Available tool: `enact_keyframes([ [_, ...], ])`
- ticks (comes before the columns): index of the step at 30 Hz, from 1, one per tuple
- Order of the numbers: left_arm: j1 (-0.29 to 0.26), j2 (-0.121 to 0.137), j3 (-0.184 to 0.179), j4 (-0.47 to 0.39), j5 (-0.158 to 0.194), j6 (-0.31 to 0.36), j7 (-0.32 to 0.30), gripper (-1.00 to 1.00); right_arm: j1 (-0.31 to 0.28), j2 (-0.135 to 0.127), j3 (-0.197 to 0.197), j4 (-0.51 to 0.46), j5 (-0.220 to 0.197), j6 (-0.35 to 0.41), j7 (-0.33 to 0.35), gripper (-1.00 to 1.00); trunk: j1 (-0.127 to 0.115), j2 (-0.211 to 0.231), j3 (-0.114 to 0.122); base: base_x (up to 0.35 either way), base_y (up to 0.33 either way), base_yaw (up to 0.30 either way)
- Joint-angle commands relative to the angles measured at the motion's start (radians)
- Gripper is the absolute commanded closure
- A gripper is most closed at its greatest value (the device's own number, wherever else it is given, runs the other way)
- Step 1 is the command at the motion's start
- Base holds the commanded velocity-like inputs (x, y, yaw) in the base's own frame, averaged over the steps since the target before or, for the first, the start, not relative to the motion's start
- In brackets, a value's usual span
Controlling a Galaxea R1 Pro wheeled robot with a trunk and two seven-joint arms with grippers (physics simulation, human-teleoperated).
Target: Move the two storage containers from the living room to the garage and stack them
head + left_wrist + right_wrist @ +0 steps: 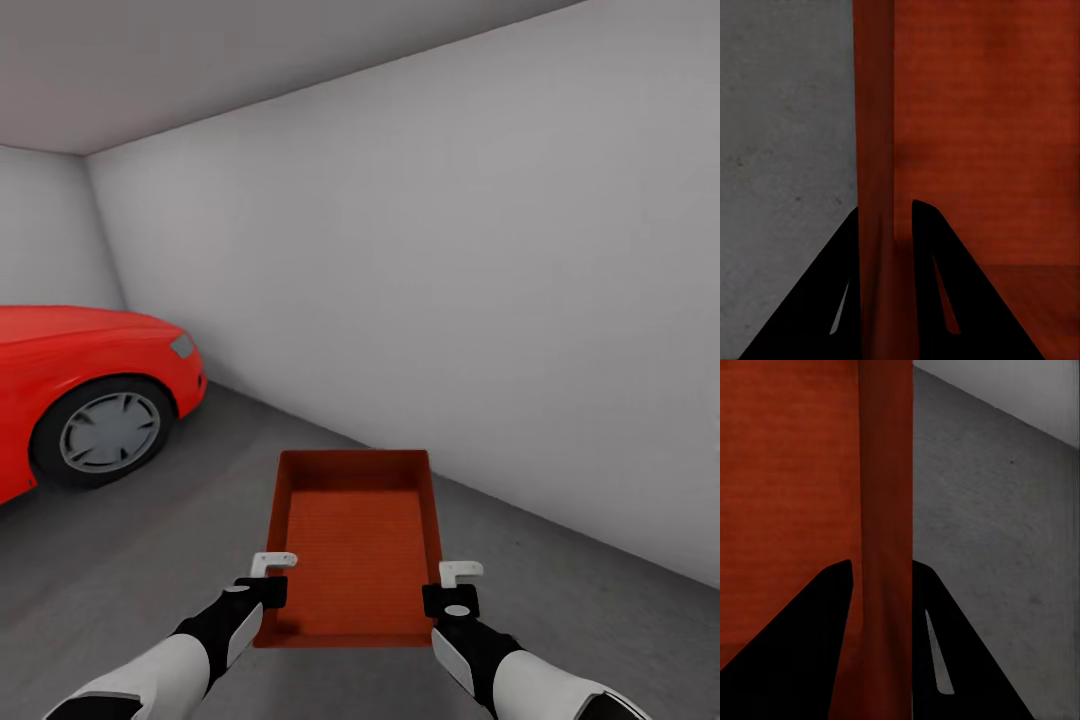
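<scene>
One orange-red open-top storage container (pixel 355 540) is held out in front of me over the garage's dark grey floor (pixel 580 600), and it holds nothing. My left gripper (pixel 268 585) is shut on its left side wall near the near corner. My right gripper (pixel 450 592) is shut on the right side wall opposite. In the left wrist view the gripper (pixel 885 206) has one dark finger on each side of the container wall (pixel 874 112). The right gripper (pixel 883 562) clamps the container wall (pixel 885 457) the same way in the right wrist view.
A red car (pixel 80 380) is parked at the left, its front wheel (pixel 110 432) facing me. A plain white wall (pixel 450 250) runs along the right, slanting away toward the back corner. Bare grey floor lies between the car and the wall.
</scene>
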Motion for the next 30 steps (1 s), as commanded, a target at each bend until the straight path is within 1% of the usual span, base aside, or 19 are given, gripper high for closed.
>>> enact_keyframes([
  [1,0.000,0.019,0.036,-0.001,-0.007,0.007,0.010,1.00,-0.002,-0.001,-0.024,-0.001,0.015,-0.008,-0.019,1.00,0.001,-0.002,-0.002,0.321,0.000,-0.249],
  [22,0.000,0.019,0.036,-0.002,-0.007,0.007,0.011,1.00,-0.002,-0.001,-0.024,-0.001,0.015,-0.008,-0.019,1.00,0.001,-0.002,-0.002,0.314,0.000,-0.249],
  [30,0.000,0.019,0.036,-0.002,-0.007,0.007,0.011,1.00,-0.002,-0.001,-0.024,-0.001,0.015,-0.008,-0.019,1.00,0.001,-0.002,-0.002,0.041,0.000,-0.249],
])
